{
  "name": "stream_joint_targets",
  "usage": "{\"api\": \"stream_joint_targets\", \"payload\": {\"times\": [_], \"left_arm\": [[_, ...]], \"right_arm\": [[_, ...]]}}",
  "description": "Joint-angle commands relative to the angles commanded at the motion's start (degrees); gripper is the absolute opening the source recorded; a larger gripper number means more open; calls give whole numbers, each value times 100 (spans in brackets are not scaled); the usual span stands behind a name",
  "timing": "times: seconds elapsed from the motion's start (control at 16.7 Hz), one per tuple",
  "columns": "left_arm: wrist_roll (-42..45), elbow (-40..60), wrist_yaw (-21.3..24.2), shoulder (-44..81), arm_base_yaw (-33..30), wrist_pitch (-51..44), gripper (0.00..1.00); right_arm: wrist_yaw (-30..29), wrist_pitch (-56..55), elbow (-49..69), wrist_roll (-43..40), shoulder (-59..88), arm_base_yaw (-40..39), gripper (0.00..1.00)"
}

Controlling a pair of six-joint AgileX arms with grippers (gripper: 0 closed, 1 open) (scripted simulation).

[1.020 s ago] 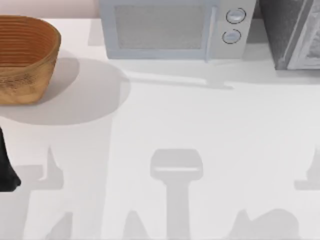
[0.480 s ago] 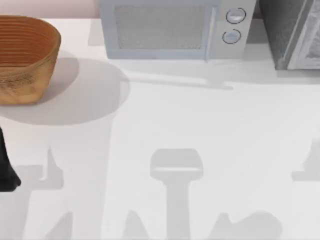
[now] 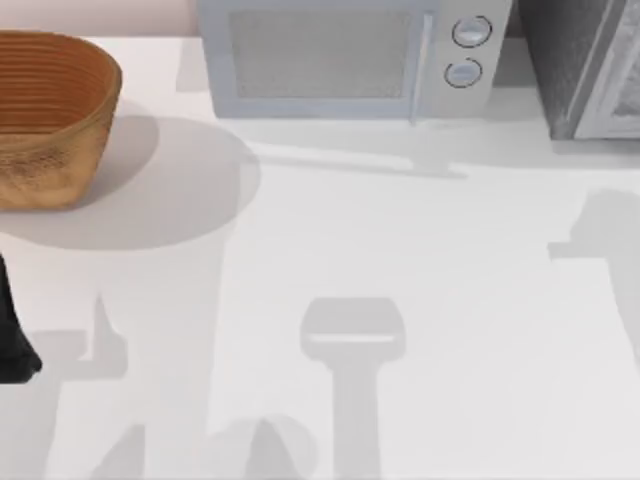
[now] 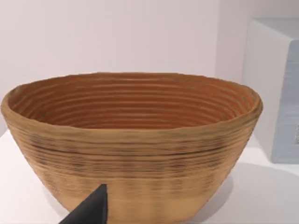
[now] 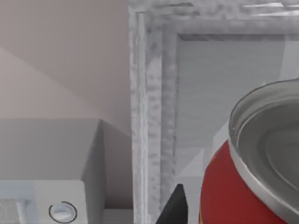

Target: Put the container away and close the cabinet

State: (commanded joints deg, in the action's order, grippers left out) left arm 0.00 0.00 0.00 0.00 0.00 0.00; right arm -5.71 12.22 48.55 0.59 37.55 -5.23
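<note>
One red can (image 5: 243, 186) sits close by the R gripper finger (image 5: 174, 207), facing open cabinet (image 5: 154, 116); grip state can't tell. L arm (image 3: 12, 330) parked near basket (image 3: 50, 115).

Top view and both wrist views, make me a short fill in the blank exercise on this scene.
1. The basket stands at the table's far ____ corner.
2. The can in the right wrist view is ____ with a silver top.
3. The microwave has ____ round knobs.

Missing words: left; red; two
</note>
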Motion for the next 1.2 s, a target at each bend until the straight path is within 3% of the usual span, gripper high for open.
{"api": "stream_joint_targets", "payload": {"times": [0.36, 0.6, 1.2], "left_arm": [[0, 0, 0, 0, 0, 0, 100], [0, 0, 0, 0, 0, 0, 100], [0, 0, 0, 0, 0, 0, 100]], "right_arm": [[-319, 670, 3182, 25, 2296, -299, 0], [-485, 1021, 4606, 39, 3409, -458, 0], [-548, 1214, 5197, 58, 3919, -497, 0]]}}
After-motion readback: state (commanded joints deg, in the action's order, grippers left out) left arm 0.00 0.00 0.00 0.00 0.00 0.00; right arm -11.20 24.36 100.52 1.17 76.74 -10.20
